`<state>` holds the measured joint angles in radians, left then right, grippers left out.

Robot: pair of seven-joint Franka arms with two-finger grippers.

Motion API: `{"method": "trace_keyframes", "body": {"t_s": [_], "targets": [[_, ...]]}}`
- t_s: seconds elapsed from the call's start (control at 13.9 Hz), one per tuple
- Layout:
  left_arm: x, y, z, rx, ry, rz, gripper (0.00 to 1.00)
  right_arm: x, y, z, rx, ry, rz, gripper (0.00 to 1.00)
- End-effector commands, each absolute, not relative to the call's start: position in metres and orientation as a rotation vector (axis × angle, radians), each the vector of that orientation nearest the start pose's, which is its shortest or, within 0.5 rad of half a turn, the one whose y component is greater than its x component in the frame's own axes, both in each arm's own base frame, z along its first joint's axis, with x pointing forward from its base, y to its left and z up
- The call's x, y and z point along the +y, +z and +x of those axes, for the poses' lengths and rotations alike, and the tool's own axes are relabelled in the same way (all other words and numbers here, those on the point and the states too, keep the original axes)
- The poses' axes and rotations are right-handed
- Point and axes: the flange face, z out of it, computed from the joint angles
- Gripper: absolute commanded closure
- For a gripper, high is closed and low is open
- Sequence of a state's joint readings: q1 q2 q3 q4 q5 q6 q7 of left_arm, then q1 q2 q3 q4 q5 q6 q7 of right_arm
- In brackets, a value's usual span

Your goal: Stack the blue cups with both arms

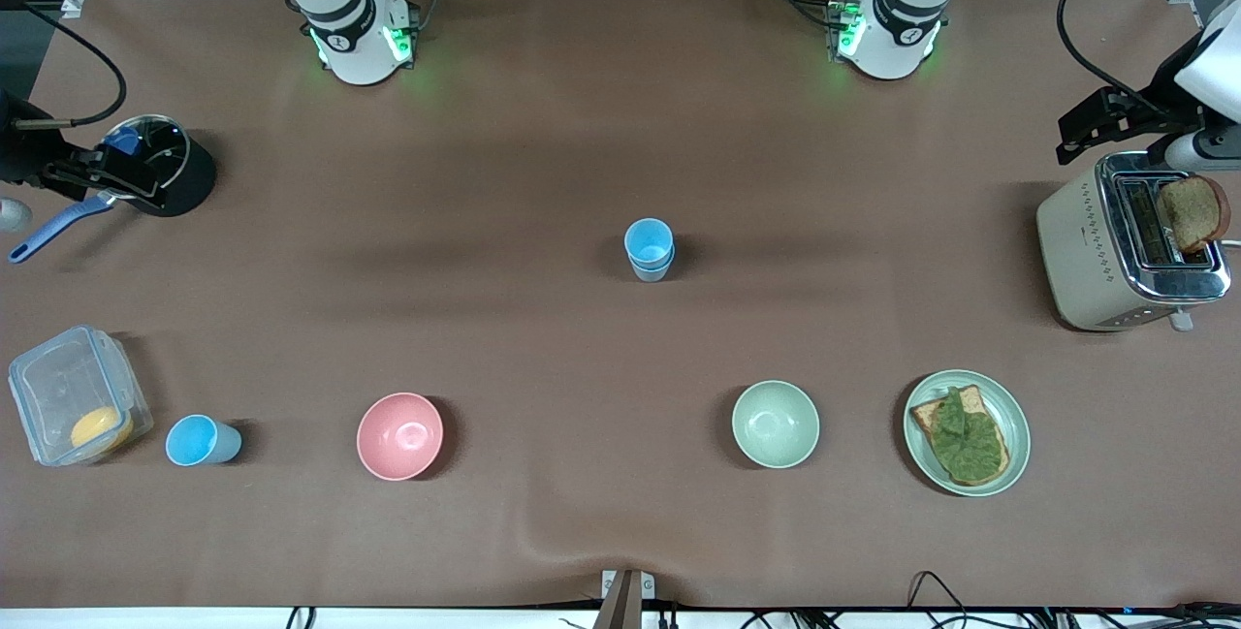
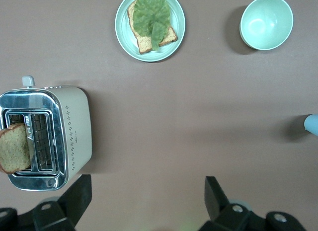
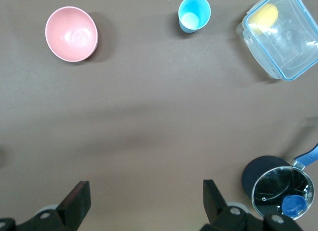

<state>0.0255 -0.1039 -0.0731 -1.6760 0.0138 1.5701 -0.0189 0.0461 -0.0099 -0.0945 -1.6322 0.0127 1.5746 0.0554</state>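
Brown cloth covers the table [image 1: 543, 125]; cables [image 1: 931, 585] trail along its edges.

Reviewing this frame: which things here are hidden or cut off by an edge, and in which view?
- Stacked blue cups at the table's middle: the front view shows two rims; any more nested inside are hidden. The left wrist view's edge cuts off all but a sliver.
- Pot: its glass lid's glare hides the contents in the front and right wrist views.
- Toaster: the slot hides the bread slice's lower part.
- Left gripper, right gripper: open; frame edges cut their bodies.
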Motion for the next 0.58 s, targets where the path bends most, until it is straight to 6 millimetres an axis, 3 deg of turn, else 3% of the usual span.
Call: {"method": "trace_keyframes", "body": {"t_s": [0.0,0.51], "targets": [[-0.0240,0.6362,0.5223,0.082,0.006,-3.099,0.00,-0.0287,0.6065,0.5485,0.185,0.058,-3.116,0.00],[-0.0248,0.6362,0.5223,0.084,0.006,-3.099,0.00,-0.0374,0.6089,0.5472,0.194,0.050,-3.118,0.00]]}}
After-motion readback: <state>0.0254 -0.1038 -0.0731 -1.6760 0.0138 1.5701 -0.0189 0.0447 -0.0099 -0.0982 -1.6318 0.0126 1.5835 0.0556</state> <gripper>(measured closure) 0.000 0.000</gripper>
